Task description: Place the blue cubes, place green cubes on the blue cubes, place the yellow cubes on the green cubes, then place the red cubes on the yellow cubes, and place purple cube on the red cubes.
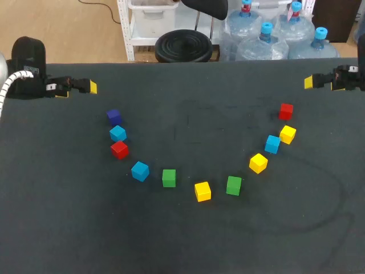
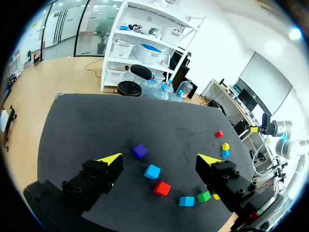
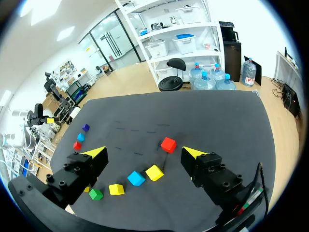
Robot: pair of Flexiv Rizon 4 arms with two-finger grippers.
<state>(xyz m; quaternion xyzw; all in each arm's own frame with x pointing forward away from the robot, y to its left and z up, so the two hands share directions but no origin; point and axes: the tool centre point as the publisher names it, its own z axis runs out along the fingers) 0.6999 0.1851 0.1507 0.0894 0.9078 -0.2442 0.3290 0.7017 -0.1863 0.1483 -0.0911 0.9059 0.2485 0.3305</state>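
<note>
Nearest the camera, on the dark table [image 1: 182, 245], is the low end of a loose arc of small cubes. The near yellow cube [image 1: 202, 191] has the right green cube [image 1: 233, 185] just beside it, and the left green cube [image 1: 169, 177] and the near blue cube [image 1: 140, 170] are a little farther along. Up the right side come the middle yellow cube [image 1: 258, 162], then the right blue cube [image 1: 272, 144] close against the far yellow cube [image 1: 287, 134], then the right red cube [image 1: 286, 111]. Up the left side the left red cube [image 1: 119, 149], the left blue cube [image 1: 118, 133] and the purple cube [image 1: 114, 117] form a tight line. Nothing is stacked, so the blue cubes look like the ones to take first. The cubes look light and rigid, with flat smooth faces that should neither give nor crush, though a pinch across corners may well let one twist out. The surest hold seems to be on two opposite faces, with the fingers turned to match each cube's angle and set high enough to leave its base free for setting down. The crowded left trio and the right blue-and-yellow pair leave little finger room, so the open sides are the better approach there. Farthest off, at the table's back corners and well apart from every cube, the left gripper [image 2: 160, 159] and the right gripper [image 3: 144, 152] both stand spread wide, with nothing held between their yellow tips.
</note>
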